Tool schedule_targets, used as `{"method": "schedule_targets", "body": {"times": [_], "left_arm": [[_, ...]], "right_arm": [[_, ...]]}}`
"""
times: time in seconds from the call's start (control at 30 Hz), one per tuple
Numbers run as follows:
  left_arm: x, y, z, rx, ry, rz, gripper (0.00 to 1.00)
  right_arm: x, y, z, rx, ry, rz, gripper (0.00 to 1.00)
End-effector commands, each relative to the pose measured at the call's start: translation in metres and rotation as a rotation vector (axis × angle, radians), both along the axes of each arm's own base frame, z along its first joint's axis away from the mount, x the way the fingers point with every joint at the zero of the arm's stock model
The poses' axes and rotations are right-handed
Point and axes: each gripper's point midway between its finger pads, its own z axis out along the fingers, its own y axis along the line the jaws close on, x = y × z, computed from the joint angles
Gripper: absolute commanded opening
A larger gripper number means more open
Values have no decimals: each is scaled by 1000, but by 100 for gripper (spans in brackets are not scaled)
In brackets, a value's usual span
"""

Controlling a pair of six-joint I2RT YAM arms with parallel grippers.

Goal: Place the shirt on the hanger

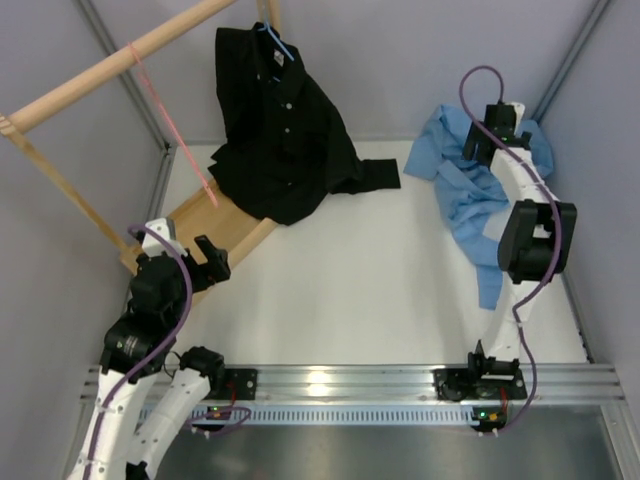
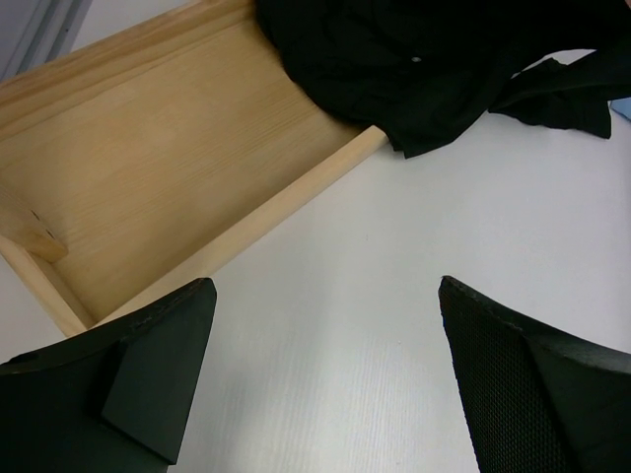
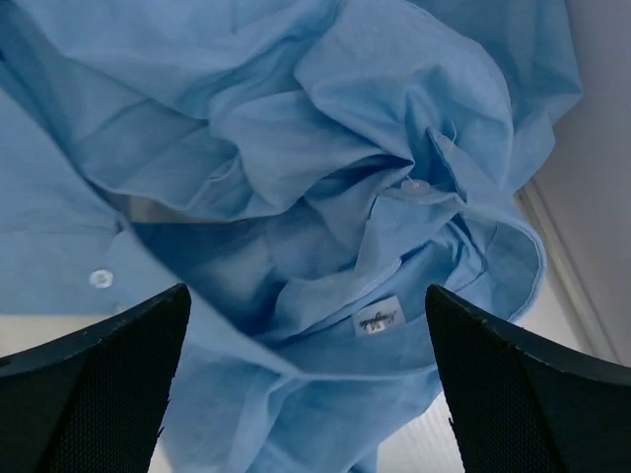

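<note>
With right hand wide open and empty, hovers over crumpled light blue cloth shirt; needs a collar grasp next.

A white table stands inside pale grey walls, with a slanting metal post in each far corner. On its left side is a wooden rack with a long round rod overhead. A ribbed aluminium rail along the near edge catches a soft glare of light.
</note>
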Motion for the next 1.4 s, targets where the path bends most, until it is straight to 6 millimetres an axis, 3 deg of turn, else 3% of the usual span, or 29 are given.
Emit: {"method": "schedule_targets", "body": {"times": [0.0,0.13,0.2,0.23,0.27,0.3,0.33,0.37,0.4,0.43,0.47,0.5,0.53,0.57,0.63,0.7,0.73,0.8,0.87,0.9,1.03,1.07,1.13,1.2,1.23,1.27,1.3,1.33,1.37], "left_arm": [[5,-3,14,-31,-69,-3,98],[5,-6,15,-33,-74,-23,98],[6,-7,14,-29,-69,-29,98],[7,-8,13,-29,-66,-29,98],[7,-8,13,-28,-65,-30,98],[7,-8,13,-31,-66,-31,98],[7,-8,13,-29,-66,-32,98],[7,-8,13,-29,-64,-32,98],[7,-8,13,-30,-66,-31,98],[7,-9,13,-29,-64,-35,98],[7,-8,13,-29,-66,-33,98],[7,-9,13,-31,-65,-36,98],[7,-9,13,-29,-64,-36,98],[7,-9,12,-28,-62,-38,98],[7,-10,13,-28,-63,-40,98],[8,-10,13,-26,-62,-42,98],[8,-10,13,-27,-62,-44,98],[7,-11,14,-27,-65,-50,98],[7,-11,15,-28,-70,-50,98],[6,-11,15,-29,-71,-50,98],[7,-11,15,-28,-70,-49,98],[7,-11,15,-26,-70,-49,98],[6,-11,14,-26,-68,-51,98],[6,-11,17,-29,-78,-56,98],[5,-14,18,-33,-83,-71,98],[5,-15,18,-32,-84,-80,98],[5,-17,19,-32,-86,-91,98],[5,-20,19,-37,-87,-111,98],[5,-22,19,-36,-87,-118,98]], "right_arm": [[9,-32,-2,-171,79,-41,99],[24,-24,-55,-152,202,57,98],[24,-1,-79,-55,238,164,64],[24,7,-80,-14,229,185,48],[22,13,-69,15,205,198,19],[15,26,-74,67,211,224,2],[12,36,-68,112,182,216,0],[8,45,-36,129,103,227,0],[-3,64,-49,173,88,261,0],[-10,77,-43,236,46,251,0],[-35,86,-38,278,23,245,0],[-38,114,-27,332,-38,288,0],[-49,125,-24,401,-66,249,0],[-78,136,-28,432,-65,240,0],[-98,174,-21,489,-144,219,0],[-143,206,-28,503,-179,201,0],[-151,221,-18,592,-256,165,0],[-196,249,-21,704,-309,110,0],[-222,268,-11,779,-365,121,0],[-239,291,-5,796,-378,156,0],[-263,355,46,857,-377,387,0],[-264,369,71,881,-400,448,0],[-269,378,85,854,-384,531,0],[-265,368,93,810,-390,542,12],[-266,367,93,760,-380,604,28],[-266,369,99,736,-370,661,59],[-271,374,96,715,-325,741,71],[-279,369,77,579,-248,827,77],[-284,369,76,530,-218,885,80]]}}
